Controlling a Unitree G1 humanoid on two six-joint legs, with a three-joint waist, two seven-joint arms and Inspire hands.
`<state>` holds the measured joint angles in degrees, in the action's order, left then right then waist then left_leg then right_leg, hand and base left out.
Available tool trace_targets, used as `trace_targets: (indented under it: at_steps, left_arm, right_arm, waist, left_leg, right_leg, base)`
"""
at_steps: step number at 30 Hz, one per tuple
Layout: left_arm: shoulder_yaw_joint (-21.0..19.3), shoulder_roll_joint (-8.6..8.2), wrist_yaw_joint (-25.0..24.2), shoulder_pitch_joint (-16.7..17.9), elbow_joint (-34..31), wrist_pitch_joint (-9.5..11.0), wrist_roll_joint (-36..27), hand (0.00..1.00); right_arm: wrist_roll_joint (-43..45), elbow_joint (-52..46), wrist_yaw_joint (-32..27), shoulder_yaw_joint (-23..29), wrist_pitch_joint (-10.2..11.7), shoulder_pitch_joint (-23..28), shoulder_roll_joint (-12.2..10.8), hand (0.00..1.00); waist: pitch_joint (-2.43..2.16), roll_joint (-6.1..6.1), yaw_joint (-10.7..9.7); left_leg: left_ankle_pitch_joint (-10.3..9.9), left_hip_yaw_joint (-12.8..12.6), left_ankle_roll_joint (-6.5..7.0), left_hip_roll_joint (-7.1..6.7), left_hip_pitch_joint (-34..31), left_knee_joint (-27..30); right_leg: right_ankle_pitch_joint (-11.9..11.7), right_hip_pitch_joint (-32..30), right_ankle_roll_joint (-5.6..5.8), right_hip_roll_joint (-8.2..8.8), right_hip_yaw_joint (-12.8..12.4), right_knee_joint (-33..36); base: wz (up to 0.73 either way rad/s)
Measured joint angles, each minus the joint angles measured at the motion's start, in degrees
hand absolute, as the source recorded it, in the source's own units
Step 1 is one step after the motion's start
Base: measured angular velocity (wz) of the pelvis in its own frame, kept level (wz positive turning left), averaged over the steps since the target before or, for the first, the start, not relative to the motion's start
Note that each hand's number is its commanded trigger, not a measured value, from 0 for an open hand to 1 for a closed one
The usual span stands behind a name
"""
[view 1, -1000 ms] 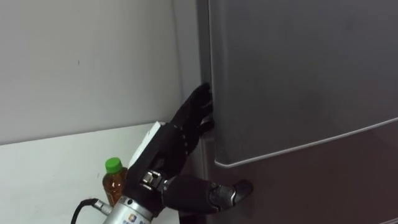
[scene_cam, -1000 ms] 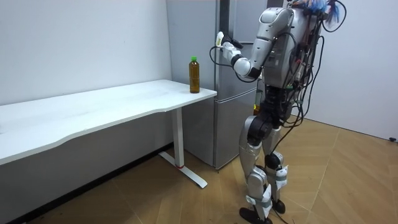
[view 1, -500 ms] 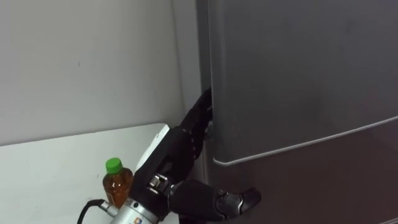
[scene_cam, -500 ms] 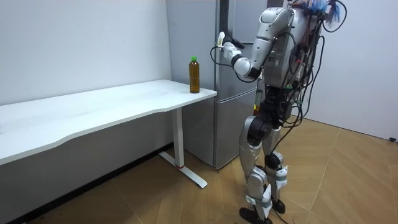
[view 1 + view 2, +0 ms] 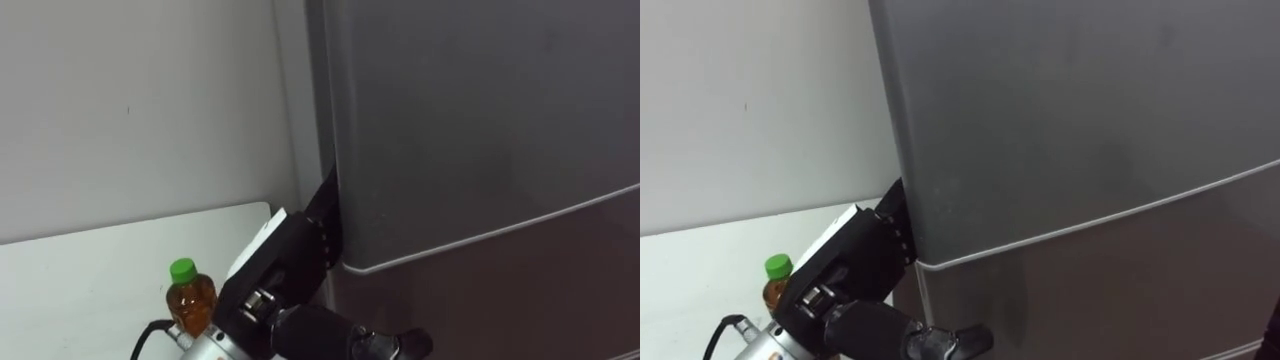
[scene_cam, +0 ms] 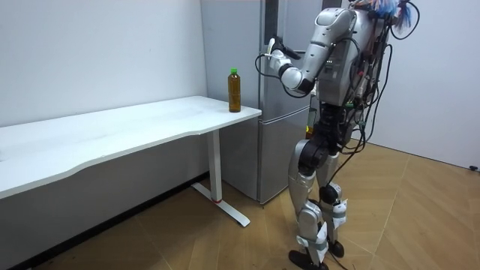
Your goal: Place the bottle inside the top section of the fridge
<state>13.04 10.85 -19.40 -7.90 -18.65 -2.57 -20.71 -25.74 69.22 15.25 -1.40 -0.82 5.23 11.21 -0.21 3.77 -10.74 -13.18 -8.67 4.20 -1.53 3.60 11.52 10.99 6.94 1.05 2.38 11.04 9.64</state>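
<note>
One hand is at work here. The left hand (image 5: pixel 283 262) is pressed against the left edge of the fridge's upper door (image 5: pixel 480 130). Its front part is out of sight behind that edge, so I cannot tell how far it is closed or whether it has any real hold. The door looks shut or barely cracked. Just below the hand runs the seam to the lower door (image 5: pixel 520 300).

The bottle (image 5: pixel 190 302), green-capped, stands upright on the white worktop (image 5: pixel 80 290) near the corner beside the fridge. It is close by the robot's forearm and free of the hand.

The likeliest failure is a slip. If the purchase behind the edge is shallow, a pull could strip the hand off the door and leave it sealed. A sudden release could also swing the forearm back into the bottle and tip it, or knock it off the corner. The robot stands close to the fridge front, so a door that does swing may meet its body before opening far enough.
</note>
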Motion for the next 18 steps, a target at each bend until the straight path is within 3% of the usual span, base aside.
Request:
trace_targets:
  at_steps: [4,8,13,18]
  left_arm:
    - [-0.46,0.70,-0.92,0.09,-1.69,-1.52,0.00,0.00]
    - [-0.56,1.14,-1.23,0.08,-2.12,-1.75,-0.38,0.00]
    - [-0.55,1.86,-1.73,0.11,-2.52,-2.38,-6.00,0.00]
    - [-0.47,4.08,-2.80,0.14,-4.60,-3.04,-8.00,0.00]
  right_arm:
    - [0.01,-0.08,0.78,0.52,-0.01,0.30,0.20,0.00]
    - [0.18,-0.07,1.23,0.52,-0.01,0.23,0.60,0.00]
    - [0.19,-0.46,1.55,0.42,-0.02,0.31,1.45,0.00]
    - [0.18,-0.54,1.59,0.34,-0.05,0.30,2.10,0.00]
  waist:
    - [-0.07,0.16,0.00]
    - [-0.01,0.56,-0.01]
    - [0.05,1.43,-0.02]
    - [0.05,1.82,0.05]
  left_leg:
    - [0.00,0.00,0.00,-0.01,-0.04,0.00]
    - [0.00,-0.19,0.01,-0.05,0.03,0.14]
    - [-0.06,-0.55,0.14,-0.06,-0.69,0.19]
    - [-0.05,-0.59,0.30,-0.14,-1.05,0.28]
  right_leg:
    - [0.00,-0.10,0.00,0.03,-0.02,0.00]
    - [-0.03,-0.35,0.05,0.10,0.11,0.00]
    - [-0.17,-0.68,0.18,0.27,-0.04,0.03]
    - [-0.25,-1.15,0.32,0.38,-0.08,0.07]
  base:
    - [0.00]
    - [0.00]
    - [0.00]
    - [0.00]
